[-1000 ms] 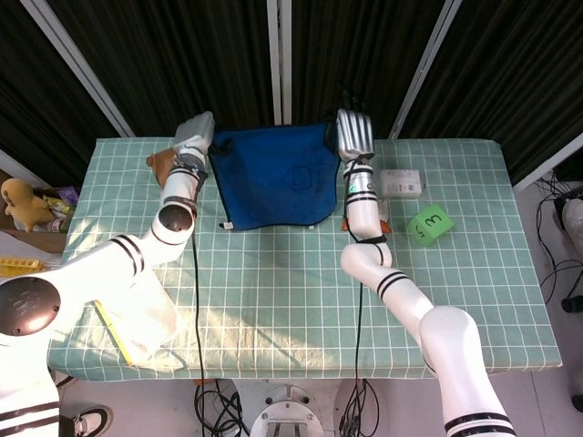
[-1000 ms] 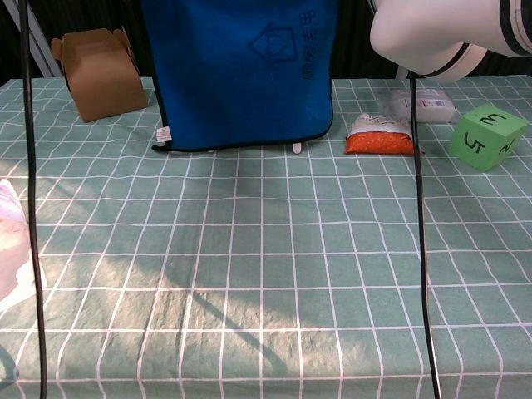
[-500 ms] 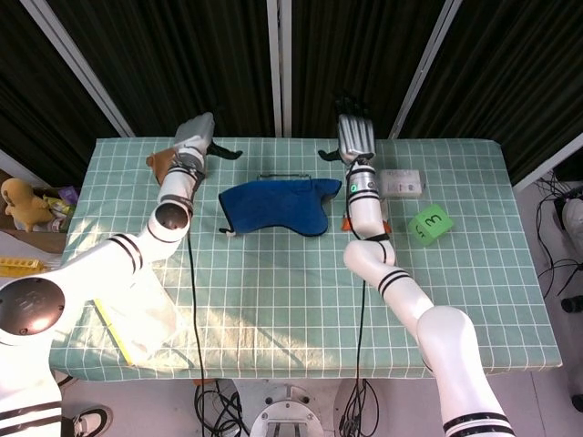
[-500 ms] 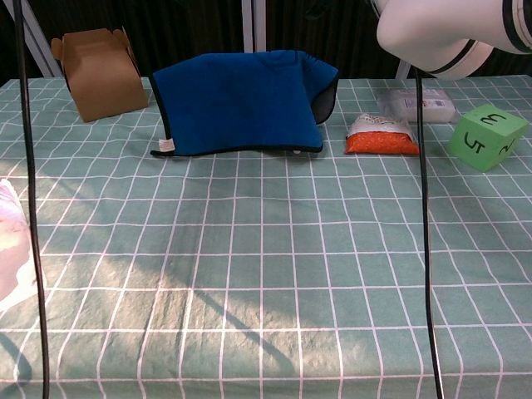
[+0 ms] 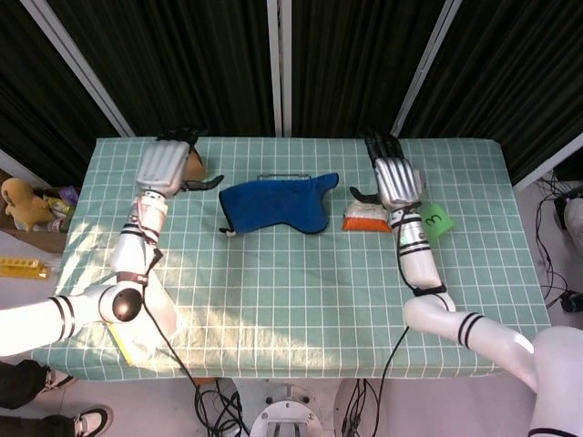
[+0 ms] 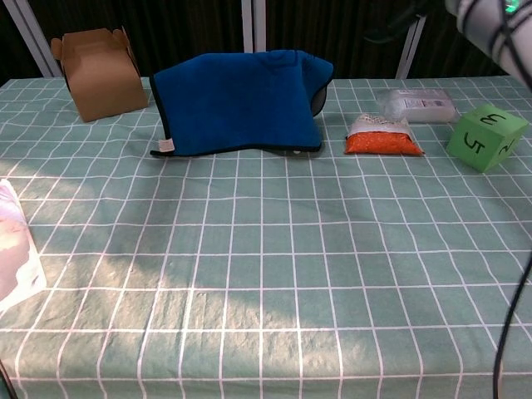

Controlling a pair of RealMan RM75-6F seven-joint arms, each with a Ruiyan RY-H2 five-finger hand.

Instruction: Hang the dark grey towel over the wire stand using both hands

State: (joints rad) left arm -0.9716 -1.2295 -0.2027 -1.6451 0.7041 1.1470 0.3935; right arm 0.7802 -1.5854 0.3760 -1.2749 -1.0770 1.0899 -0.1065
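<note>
The towel (image 5: 273, 205), blue with a dark grey inner face, lies draped over the wire stand (image 5: 278, 176); only the stand's top bar shows behind it. In the chest view the towel (image 6: 237, 104) hangs like a tent, its lower edge touching the table. My left hand (image 5: 167, 168) hovers to the towel's left, apart from it, fingers extended and holding nothing. To the towel's right, my right hand (image 5: 393, 180) is likewise extended and empty. The chest view shows only part of the right arm (image 6: 490, 25).
A brown cardboard box (image 6: 98, 73) stands back left. An orange packet (image 6: 382, 137), a white pack (image 6: 417, 103) and a green cube (image 6: 486, 137) lie right of the towel. A white bag (image 6: 12, 258) sits at the near left edge.
A second ago both hands held the towel up by its top corners. They let it go over the stand, then drew back outward and toward me.
</note>
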